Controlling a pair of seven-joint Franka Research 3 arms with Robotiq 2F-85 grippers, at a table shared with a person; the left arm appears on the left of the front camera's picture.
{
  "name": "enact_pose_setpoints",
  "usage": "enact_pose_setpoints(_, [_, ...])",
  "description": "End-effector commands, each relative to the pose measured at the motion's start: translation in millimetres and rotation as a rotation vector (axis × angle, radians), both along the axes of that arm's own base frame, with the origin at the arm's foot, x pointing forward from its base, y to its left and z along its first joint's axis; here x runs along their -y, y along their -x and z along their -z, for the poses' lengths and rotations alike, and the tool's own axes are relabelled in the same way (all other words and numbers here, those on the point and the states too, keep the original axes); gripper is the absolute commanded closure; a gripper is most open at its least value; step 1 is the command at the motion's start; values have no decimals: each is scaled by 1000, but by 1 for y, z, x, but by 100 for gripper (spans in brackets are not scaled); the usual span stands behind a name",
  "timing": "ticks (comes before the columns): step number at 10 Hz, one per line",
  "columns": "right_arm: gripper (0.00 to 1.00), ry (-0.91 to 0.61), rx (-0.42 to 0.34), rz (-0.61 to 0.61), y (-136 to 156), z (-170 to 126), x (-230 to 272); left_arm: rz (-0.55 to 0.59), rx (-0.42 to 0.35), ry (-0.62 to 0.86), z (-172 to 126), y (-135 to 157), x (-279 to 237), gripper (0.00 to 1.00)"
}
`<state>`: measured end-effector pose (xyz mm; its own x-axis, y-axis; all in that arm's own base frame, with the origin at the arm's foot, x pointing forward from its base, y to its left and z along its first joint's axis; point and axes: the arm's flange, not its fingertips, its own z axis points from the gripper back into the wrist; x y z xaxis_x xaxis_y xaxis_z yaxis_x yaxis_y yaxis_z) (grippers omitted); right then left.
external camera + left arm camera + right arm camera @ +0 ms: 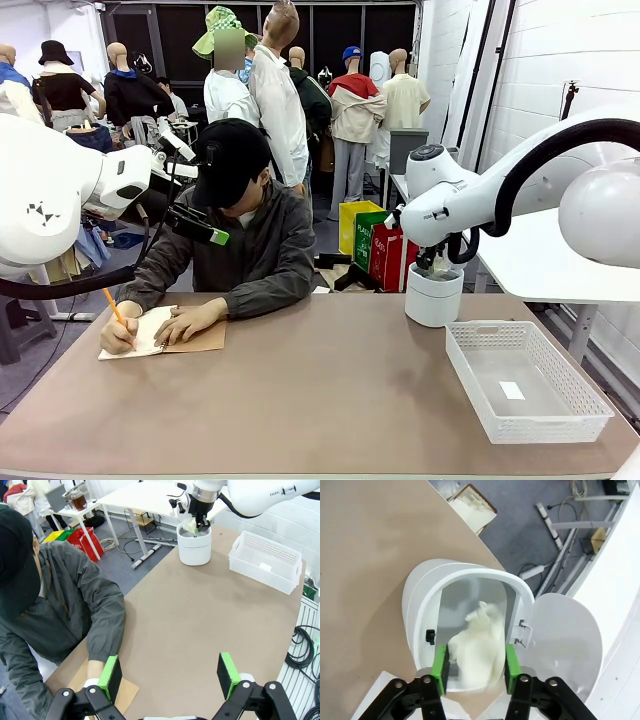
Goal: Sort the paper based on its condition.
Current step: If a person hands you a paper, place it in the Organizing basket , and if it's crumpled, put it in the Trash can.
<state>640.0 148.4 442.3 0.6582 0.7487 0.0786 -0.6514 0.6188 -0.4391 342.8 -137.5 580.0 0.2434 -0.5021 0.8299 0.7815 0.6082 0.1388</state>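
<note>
A crumpled ball of paper (pixel 477 645) hangs blurred between the green pads of my right gripper (pixel 476 662), right over the mouth of the white bin (pixel 420 605). The jaws stand apart from the ball, so the gripper is open. From the front, the right gripper (pixel 437 262) dips into the bin (pixel 433 295) right of the table's centre. A flat sheet of paper (pixel 511 390) lies in the white basket (pixel 470 375). My left gripper (pixel 170 672) is open and holds nothing, hovering over the table's left side near the person's arm.
A person at the far left writes with a pencil in a notebook (pixel 150 330) with a brown cover. The bin's lid (pixel 565 635) is swung open to one side. Bare brown tabletop (pixel 320 390) spans the middle.
</note>
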Motion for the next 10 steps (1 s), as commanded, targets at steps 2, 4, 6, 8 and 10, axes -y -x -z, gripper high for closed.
enact_pose_setpoints(2, [0,10,9,21,-3,-3,-8,9,2,-8,1,-1,-1,0])
enact_pose_setpoints(4, [0,-9,9,10,1,-11,-11,9,2,-8,1,-1,-1,0])
enact_pose_setpoints(6, [0,-19,-30,5,4,-16,-15,9,2,-8,1,-1,-1,0])
enact_pose_setpoints(8, [0,-12,-30,11,5,-16,-17,9,2,-8,1,-1,-1,0])
enact_pose_setpoints(10, [0,-6,-8,-7,7,-11,-14,9,2,-8,1,-1,-1,0])
